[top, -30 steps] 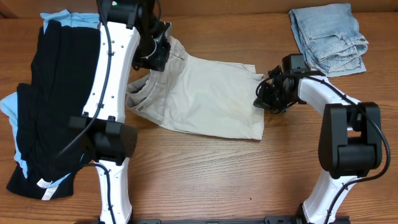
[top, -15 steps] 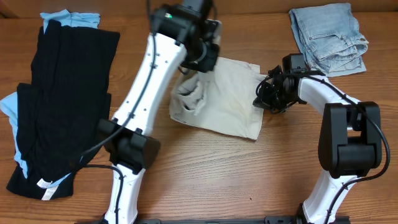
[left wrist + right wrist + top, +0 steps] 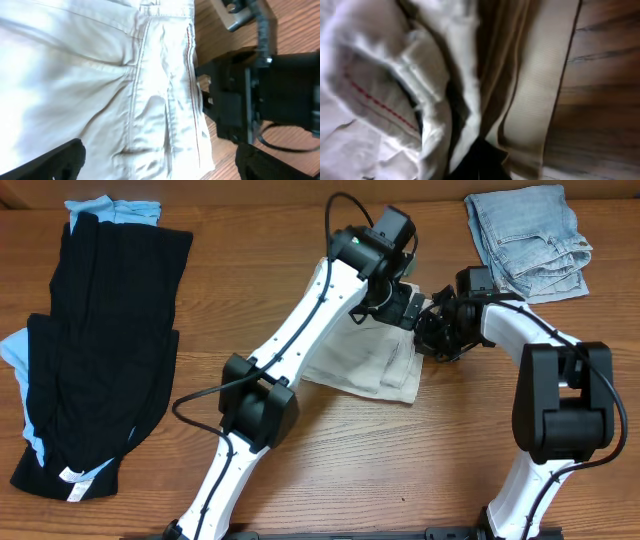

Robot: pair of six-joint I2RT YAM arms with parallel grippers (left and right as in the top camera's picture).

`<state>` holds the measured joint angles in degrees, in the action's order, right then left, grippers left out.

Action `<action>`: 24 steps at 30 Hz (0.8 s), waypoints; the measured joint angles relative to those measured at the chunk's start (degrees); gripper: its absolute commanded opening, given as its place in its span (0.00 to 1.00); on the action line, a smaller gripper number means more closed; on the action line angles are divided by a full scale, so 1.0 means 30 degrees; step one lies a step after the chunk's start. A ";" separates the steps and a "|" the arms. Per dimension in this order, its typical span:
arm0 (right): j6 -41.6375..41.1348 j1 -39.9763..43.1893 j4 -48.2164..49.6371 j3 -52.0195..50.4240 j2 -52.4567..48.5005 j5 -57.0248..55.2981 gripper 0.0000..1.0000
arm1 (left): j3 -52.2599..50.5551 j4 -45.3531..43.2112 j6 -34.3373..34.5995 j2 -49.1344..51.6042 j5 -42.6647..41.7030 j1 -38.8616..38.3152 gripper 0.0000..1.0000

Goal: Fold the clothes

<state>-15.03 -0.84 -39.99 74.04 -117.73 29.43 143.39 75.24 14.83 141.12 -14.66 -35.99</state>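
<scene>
Over the last half second the left arm [image 3: 300,345] has swung further right across the wooden table [image 3: 330,480], carrying the waistband side of the shorts [image 3: 372,367] over onto the leg side. The shorts now lie doubled into a narrower stack right of centre. They are well apart from the black garment [image 3: 100,350] at the far left and the folded jeans [image 3: 525,240] at the back right. The right arm [image 3: 545,360] has stayed where it was. The left gripper [image 3: 400,308] now hangs over the fold's right edge, just beside the right gripper [image 3: 428,332]. In the left wrist view its fingers [image 3: 60,160] stand wide apart above the cloth, released. The right gripper looks clenched on the shorts' right edge, where a fold of fabric runs into its dark tip. The khaki cloth is rumpled, with creases fanning from a double-stitched seam [image 3: 137,75]. Up close, a pale inner layer bears a line of red stitching [image 3: 375,102].
</scene>
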 measured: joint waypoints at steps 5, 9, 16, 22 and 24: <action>0.0000 0.0954 -0.1552 0.0685 0.0036 0.0408 0.08 | -0.0015 -0.0299 0.0117 0.0036 -0.0138 0.0248 1.00; -0.0044 0.2157 -0.3126 0.1078 0.1086 0.0146 0.40 | 0.0007 0.0452 0.0117 0.0000 -0.0277 0.0976 1.00; 0.0576 0.2025 -0.3971 0.1319 0.2688 -0.0226 0.94 | 0.0044 0.1887 -0.0087 -0.0976 -0.0342 0.3774 1.00; 0.0357 -0.0204 -0.2805 0.1209 0.2135 -0.1399 1.00 | 0.0262 0.2841 -0.0481 -0.1923 -0.0328 0.6025 1.00; 0.0080 -0.0998 -0.2346 0.1188 0.1668 -0.1982 1.00 | 0.0277 0.3002 -0.0561 -0.1953 -0.0328 0.6419 1.00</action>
<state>-14.79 -3.84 -47.03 77.60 -112.73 23.49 144.22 84.25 13.15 135.26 -15.64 -16.73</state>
